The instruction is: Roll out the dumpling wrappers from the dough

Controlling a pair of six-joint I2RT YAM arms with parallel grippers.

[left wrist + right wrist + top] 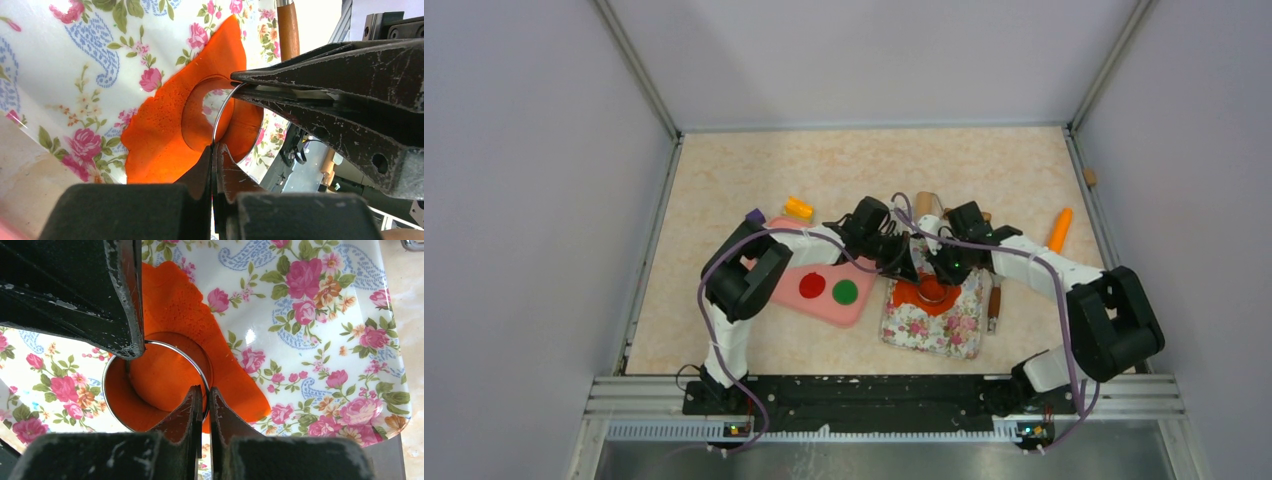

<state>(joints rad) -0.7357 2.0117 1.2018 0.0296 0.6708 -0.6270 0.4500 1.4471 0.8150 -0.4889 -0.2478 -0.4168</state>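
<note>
Your left hand [214, 150] and right hand [203, 400] both pinch tight on the rim of the ring cutter [189, 356] from opposite sides; the cut wrapper [160, 380] lies between them, inside the ring, with dough [175, 300] around it.

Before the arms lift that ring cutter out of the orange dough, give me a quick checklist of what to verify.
1. Left gripper clamped on the ring cutter rim: ok.
2. Right gripper clamped on the same rim: ok.
3. Ring filled with dough all round: ok, the right wrist view shows orange across the whole inside.
4. Cut gone clean through the dough: cannot tell.
5. Dough lying on the floral mat: ok.
6. Bare room on the pink board beside the red disc and green disc: ok.
</note>
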